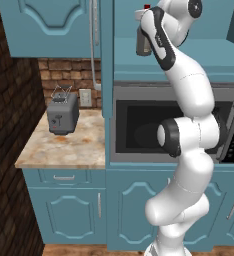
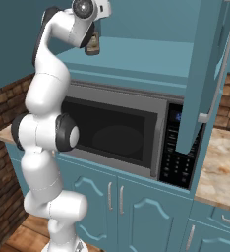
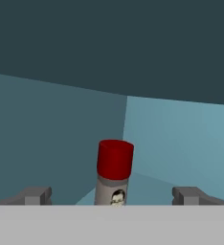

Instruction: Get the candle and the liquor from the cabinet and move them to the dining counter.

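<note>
End effector stood open, fingers straddling liquor neck inside cabinet; placed so closing would likely grip bottle upright.

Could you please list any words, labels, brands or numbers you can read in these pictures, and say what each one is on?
No text can be read.
liquor: a small label below the red cap, seemingly a picture, too blurred to read.
microwave: keypad markings too small to read.
toaster: a small dark mark on the front, not legible.
</note>
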